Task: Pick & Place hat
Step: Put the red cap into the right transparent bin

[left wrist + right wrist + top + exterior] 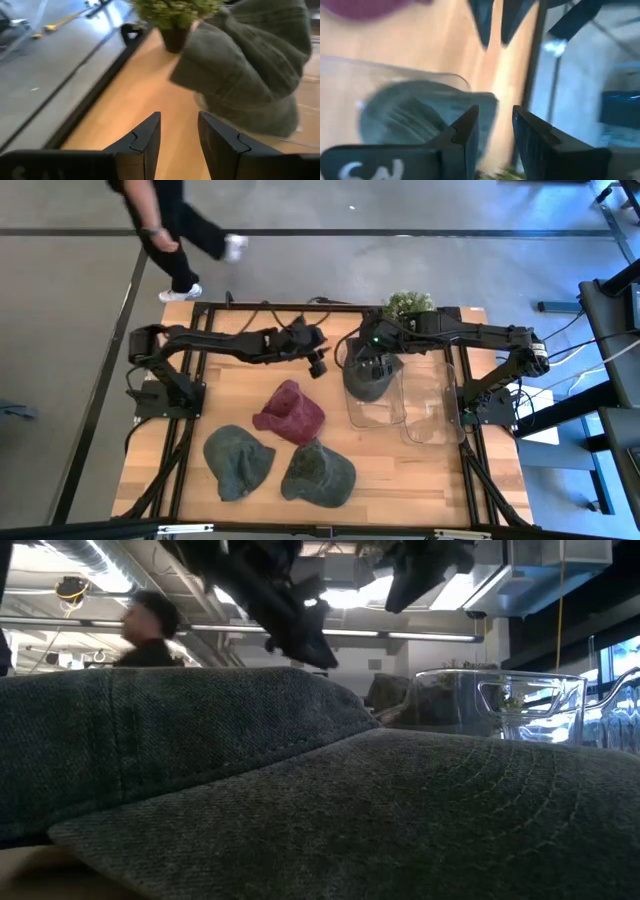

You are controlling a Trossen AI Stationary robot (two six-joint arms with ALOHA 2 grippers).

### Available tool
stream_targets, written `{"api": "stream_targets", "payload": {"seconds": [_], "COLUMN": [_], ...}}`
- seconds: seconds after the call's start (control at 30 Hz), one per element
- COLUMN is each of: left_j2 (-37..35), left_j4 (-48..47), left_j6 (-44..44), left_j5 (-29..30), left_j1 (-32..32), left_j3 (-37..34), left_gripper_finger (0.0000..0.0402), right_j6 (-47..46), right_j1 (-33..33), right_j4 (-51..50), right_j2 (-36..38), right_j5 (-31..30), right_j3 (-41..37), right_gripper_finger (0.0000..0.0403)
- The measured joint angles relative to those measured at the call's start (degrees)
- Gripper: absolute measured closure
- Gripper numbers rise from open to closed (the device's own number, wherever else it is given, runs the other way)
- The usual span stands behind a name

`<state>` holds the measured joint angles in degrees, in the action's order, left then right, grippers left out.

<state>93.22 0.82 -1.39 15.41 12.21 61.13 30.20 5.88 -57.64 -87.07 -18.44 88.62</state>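
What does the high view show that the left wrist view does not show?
Only the high view shows the maroon hat, two green hats on the table, the second clear bin and the right gripper above the binned hat. Only the left wrist view shows the left gripper close up, fingers apart and empty. Both show the potted plant and the green hat in the clear bin.

hat (368, 377) in left bin (377, 412), three hats (290, 412) leftward
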Motion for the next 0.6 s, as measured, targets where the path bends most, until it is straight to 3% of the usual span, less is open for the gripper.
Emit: {"api": "stream_targets", "payload": {"seconds": [0.2,0.4,0.6], "left_j2": [5.9,10.1,13.1], "left_j4": [2.3,3.2,11.1], "left_j6": [-1.9,-3.9,-5.4], "left_j5": [-5.2,-6.6,-8.9], "left_j1": [0.0,-0.1,-0.1], "left_j3": [0.0,0.0,0.0], "left_gripper_finger": [0.0276,0.0276,0.0276], "right_j6": [-7.3,-7.6,-7.7], "right_j1": [0.0,0.0,0.0], "right_j4": [-1.3,-1.4,-0.7], "right_j2": [0.7,2.1,2.3], "right_j5": [0.8,-0.3,-0.3], "right_j3": [0.0,0.0,0.0], "right_gripper_finger": [0.0285,0.0285,0.0285]}}
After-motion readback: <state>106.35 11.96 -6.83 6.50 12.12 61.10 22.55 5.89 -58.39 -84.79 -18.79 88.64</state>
